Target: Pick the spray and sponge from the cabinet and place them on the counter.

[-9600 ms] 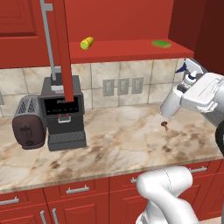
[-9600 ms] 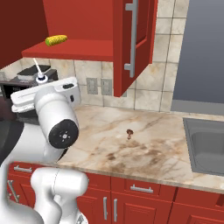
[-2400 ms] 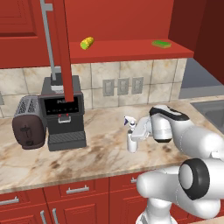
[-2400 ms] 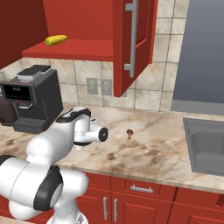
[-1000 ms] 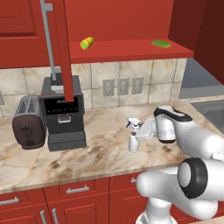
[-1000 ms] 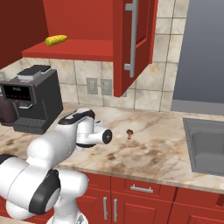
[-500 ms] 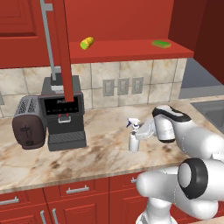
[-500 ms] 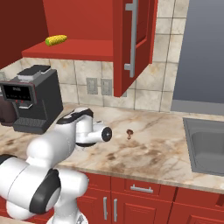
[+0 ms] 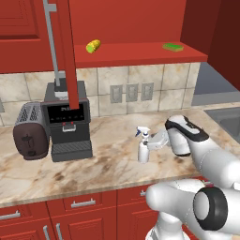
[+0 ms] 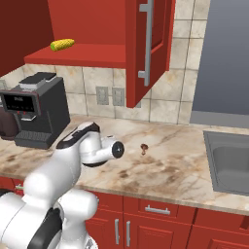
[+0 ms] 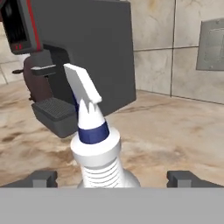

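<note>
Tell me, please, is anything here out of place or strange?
A corn cob lies on the cabinet shelf near the sponge, odd among cleaning things. A small dark bit sits on the counter. The spray stands upright.

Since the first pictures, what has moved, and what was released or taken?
The arm carried the spray down from near the cabinet and stood it upright on the counter. The claw has let go: its jaws now stand open on either side of the bottle. The sponge remains on the shelf, as does the corn; coffee machine and toaster are unmoved.
</note>
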{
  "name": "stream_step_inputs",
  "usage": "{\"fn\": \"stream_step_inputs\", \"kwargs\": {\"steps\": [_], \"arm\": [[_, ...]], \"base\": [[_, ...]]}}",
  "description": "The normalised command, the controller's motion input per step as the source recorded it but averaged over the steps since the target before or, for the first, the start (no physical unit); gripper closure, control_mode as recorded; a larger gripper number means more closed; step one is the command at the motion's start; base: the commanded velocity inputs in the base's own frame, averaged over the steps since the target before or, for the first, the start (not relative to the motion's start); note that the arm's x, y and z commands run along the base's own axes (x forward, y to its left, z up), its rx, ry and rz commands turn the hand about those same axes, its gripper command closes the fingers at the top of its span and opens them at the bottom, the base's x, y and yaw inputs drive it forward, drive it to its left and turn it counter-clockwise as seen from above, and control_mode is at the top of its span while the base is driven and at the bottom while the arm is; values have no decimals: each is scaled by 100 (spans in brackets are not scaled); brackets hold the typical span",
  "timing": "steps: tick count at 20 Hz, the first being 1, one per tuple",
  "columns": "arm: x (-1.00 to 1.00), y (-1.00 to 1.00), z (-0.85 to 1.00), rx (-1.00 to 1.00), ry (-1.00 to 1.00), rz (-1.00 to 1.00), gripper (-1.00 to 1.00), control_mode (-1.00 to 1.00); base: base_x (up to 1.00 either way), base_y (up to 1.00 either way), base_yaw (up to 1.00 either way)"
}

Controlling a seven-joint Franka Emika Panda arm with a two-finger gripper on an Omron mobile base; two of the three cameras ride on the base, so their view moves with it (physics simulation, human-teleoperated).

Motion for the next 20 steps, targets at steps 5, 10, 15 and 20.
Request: {"fn": "stream_step_inputs", "kwargs": {"steps": [5,10,15,20], "arm": [[-25,-13,13,0,6,-6,-100,-100],[-32,-21,18,0,7,-9,-100,-100],[-31,-12,24,0,8,-6,-100,-100],[-31,0,28,-2,9,-5,-100,-100]], "base": [[0,0,0],[0,0,0],[0,0,0],[0,0,0]]}}
